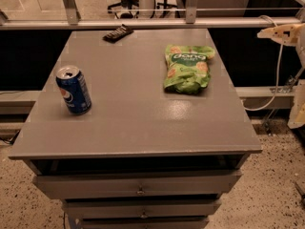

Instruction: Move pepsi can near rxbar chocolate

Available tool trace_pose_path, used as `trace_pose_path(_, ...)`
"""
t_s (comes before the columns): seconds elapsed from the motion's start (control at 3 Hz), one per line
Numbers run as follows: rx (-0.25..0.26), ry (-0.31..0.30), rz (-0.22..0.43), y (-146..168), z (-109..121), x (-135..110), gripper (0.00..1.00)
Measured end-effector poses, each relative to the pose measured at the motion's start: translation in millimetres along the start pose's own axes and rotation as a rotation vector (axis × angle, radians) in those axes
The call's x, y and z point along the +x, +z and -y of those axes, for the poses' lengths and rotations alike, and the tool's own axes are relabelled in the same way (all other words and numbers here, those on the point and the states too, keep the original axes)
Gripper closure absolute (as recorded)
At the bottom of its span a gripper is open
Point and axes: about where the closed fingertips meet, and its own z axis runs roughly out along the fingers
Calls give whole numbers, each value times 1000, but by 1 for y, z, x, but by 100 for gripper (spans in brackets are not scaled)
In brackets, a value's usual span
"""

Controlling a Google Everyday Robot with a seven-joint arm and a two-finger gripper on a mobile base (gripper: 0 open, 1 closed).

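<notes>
Status: blue silver-topped pepsi can upright near-left on grey table, flat black rxbar chocolate wrapper at far edge, well apart. Cream gripper off right, pre-approach probably; open.

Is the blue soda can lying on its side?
No, the pepsi can stands upright on the table, left side; the pincer hangs beyond the right edge.

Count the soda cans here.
1. The pepsi can stands upright at the left edge of the cabinet top; none seems hidden. The gripper hovers beyond its right edge.
</notes>
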Motion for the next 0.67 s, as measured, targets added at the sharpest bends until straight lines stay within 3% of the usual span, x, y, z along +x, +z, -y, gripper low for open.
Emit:
trace_pose_path(0.33,0,0,0,0,0,0,0)
trace_pose_path(0.67,35,57,115,20,17,-23,0)
